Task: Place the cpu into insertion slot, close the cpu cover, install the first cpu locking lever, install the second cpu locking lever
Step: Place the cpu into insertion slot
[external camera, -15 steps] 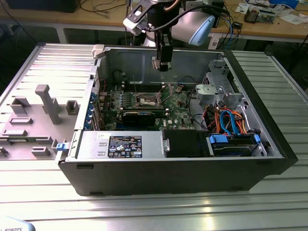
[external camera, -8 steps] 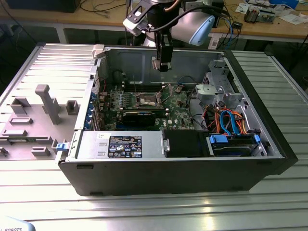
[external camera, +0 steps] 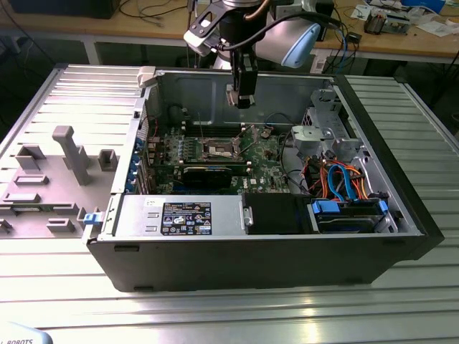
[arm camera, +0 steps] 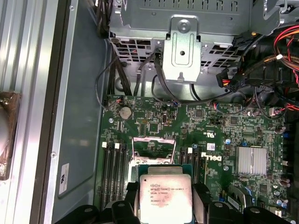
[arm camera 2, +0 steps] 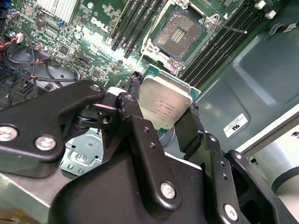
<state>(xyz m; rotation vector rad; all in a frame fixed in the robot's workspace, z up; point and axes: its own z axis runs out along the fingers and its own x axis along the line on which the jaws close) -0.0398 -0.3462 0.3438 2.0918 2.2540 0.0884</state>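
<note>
Black pincer [arm camera 2: 163, 106] grips the cpu [arm camera 2: 164, 103] by two opposite edges, its fingers [arm camera 2: 135, 93] closed on the chip and the silver-grey top facing the camera in both wrist views. In the exterior view the pincer [external camera: 242, 100] hangs inside the open computer case [external camera: 251, 251], well above the green motherboard [external camera: 267, 154]. The insertion slot [arm camera 2: 180, 30] lies uncovered, dark centre showing, apart from the held cpu [arm camera: 166, 198]. Long black memory slots [arm camera 2: 135, 23] flank it. In the first wrist view the cpu cover [arm camera: 153, 140] stands tilted up. The case rests on the ribbed metal desk [external camera: 215, 308].
</note>
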